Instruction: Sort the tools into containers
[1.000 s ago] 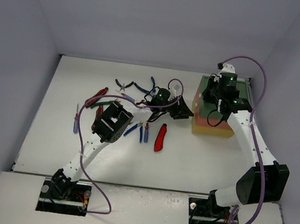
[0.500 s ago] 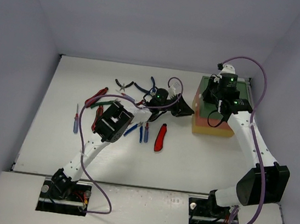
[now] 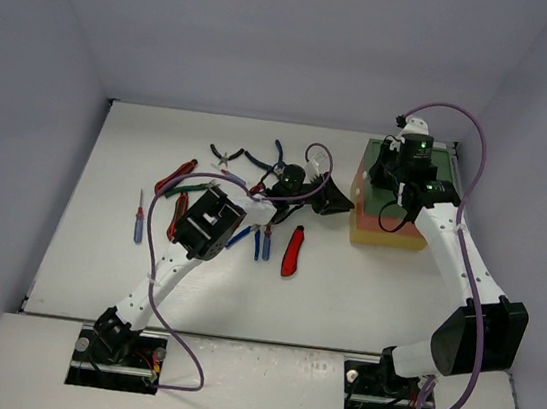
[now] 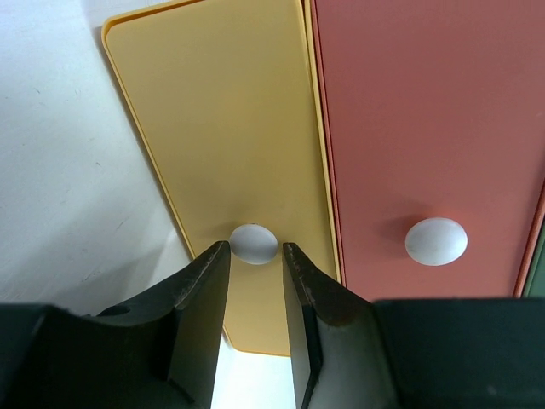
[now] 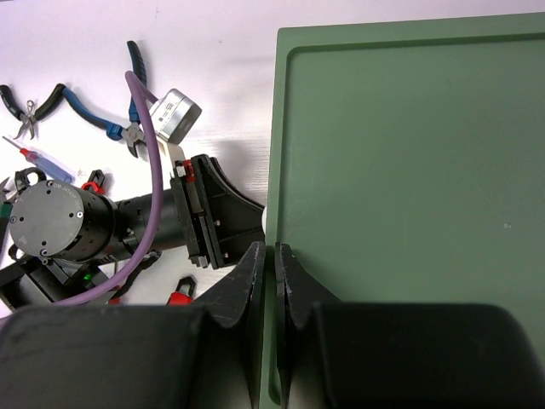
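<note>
The containers are a stacked drawer unit [image 3: 389, 220] with a green top [image 5: 400, 170], a red-orange middle drawer [image 4: 426, 128] and a yellow bottom drawer [image 4: 221, 128]. My left gripper [image 4: 255, 249] is at the yellow drawer's front, its jaws closed narrowly on that drawer's white knob [image 4: 254, 241]. My right gripper [image 5: 274, 256] is shut on the left rim of the green top. The tools lie on the table left of the unit, among them a red utility knife [image 3: 293, 250], blue pliers [image 3: 267, 159] and black pliers [image 3: 225, 154].
The red-orange drawer has its own white knob [image 4: 436, 241]. Slim blue screwdrivers [image 3: 261, 241] lie by the left arm's elbow, another [image 3: 138, 219] lies far left, and red-handled pliers [image 3: 174, 177] sit nearby. Grey walls enclose the table on three sides.
My left gripper has edged a little toward the drawer unit and its jaws have narrowed around the yellow drawer's knob. The right arm has not moved.
</note>
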